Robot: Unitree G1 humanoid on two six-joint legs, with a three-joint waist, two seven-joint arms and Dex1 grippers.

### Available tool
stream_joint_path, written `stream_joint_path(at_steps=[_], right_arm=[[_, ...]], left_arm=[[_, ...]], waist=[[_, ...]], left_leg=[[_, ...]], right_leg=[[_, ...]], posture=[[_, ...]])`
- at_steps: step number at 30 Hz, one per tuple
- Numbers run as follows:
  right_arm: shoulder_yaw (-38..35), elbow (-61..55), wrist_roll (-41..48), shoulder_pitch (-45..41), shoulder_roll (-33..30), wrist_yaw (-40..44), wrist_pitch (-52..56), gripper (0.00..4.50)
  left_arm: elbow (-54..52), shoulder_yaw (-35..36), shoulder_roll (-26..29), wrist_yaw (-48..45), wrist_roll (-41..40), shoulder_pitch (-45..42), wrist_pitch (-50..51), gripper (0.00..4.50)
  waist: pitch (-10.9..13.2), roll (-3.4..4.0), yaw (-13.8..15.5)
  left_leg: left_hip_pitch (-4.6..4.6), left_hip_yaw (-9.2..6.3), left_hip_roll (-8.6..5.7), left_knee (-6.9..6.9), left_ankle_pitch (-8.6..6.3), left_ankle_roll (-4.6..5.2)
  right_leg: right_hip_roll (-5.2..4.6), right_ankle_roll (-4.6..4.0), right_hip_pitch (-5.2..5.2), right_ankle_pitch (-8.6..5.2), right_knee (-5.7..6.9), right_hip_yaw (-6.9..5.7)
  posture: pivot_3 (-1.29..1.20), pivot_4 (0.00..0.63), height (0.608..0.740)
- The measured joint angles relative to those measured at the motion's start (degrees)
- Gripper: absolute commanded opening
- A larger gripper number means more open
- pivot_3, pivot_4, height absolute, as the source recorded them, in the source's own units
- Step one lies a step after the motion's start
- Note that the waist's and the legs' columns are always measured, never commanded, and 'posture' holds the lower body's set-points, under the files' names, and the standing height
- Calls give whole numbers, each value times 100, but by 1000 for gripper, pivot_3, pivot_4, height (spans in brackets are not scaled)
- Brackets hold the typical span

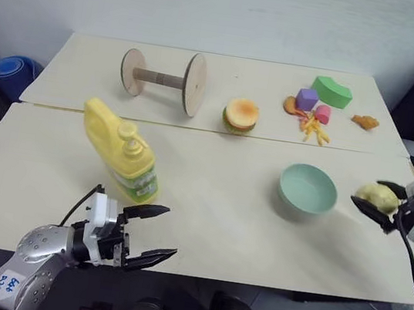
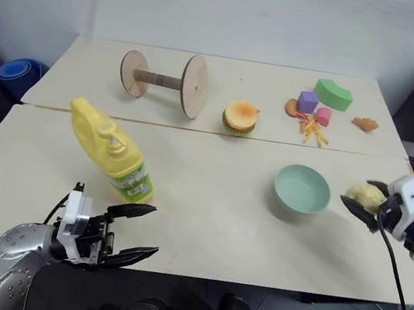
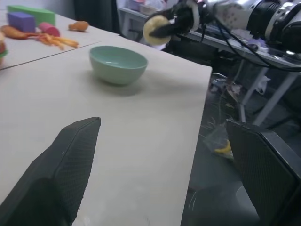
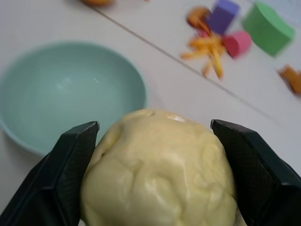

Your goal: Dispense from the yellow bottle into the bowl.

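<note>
the right gripper [image 1: 377, 204] hangs at the table's [image 1: 204, 225] 3 o'clock edge, its fingers [image 4: 70, 155] clamped on a pale yellow lumpy toy [image 4: 160, 169], probably carried aside so the bowl [image 1: 308, 188] sits empty and ready. the left gripper [image 1: 150, 232] hovers at the near edge, fingers spread wide and holding nothing, just at 6 o'clock of the yellow bottle [image 1: 122, 150], which stands upright, pump on top, likely the next thing to be grasped. the bowl lies well apart at the bottle's 3 o'clock, bare table between. a wooden spool [image 1: 164, 78], toy burger [image 1: 241, 116] and foam shapes [image 1: 321, 98] sit far back, blocking nothing.
</note>
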Motion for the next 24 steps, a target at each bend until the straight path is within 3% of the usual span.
stream_joint_path(at_steps=[3,4,5,11,14,18,21,24], right_arm=[[288,1061,-322,-454,217,-268,-305,3528],[392,1320,-425,-552,272,-349,-336,4238],[437,1550,-492,-630,349,-431,-443,4460],[329,1440,-221,-612,490,-102,-1214,4487],[44,120,356,126,488,216,-1000,4487],[32,-2431,1099,1144,515,327,223,4487],[303,-3387,1245,1283,668,129,960,4487],[714,-3625,1099,1231,895,-163,1372,4487]], left_arm=[[59,-12,-3,-41,13,-82,-23,4500],[71,-18,-5,-45,28,-124,-28,4500],[83,-18,-5,-48,45,-160,-39,4500],[270,45,14,-53,81,-192,-101,4500],[289,111,24,-47,139,-74,-185,4500],[372,218,13,0,267,86,-356,4500],[450,219,-14,-3,340,122,-461,4500],[467,219,-24,-9,368,128,-476,4500]], waist=[[4,8,-107],[5,9,-110],[5,10,-102],[6,13,-71],[6,13,37],[6,13,121],[5,11,124],[5,11,157]], left_leg=[[4,3,7,-2,12,-10],[1,1,8,-2,13,-12],[-2,-4,8,-2,14,-14],[-11,-7,6,-1,14,-13],[-10,-17,9,-1,11,-13],[-15,-13,10,-1,6,-14],[-12,-7,15,-1,-10,-8],[-13,-5,13,-1,-11,-6]], right_leg=[[6,-6,-1,6,2,10],[5,-8,-3,7,2,24],[6,-8,-6,7,2,45],[12,5,-11,15,-5,57],[16,6,-12,17,-10,57],[15,5,-12,17,-27,69],[16,-1,-14,22,-26,77],[16,-2,-30,22,-24,78]], posture=[[0,150,740],[0,150,740],[0,150,740],[0,150,740],[0,150,740],[0,150,740],[0,150,740],[0,150,740]])
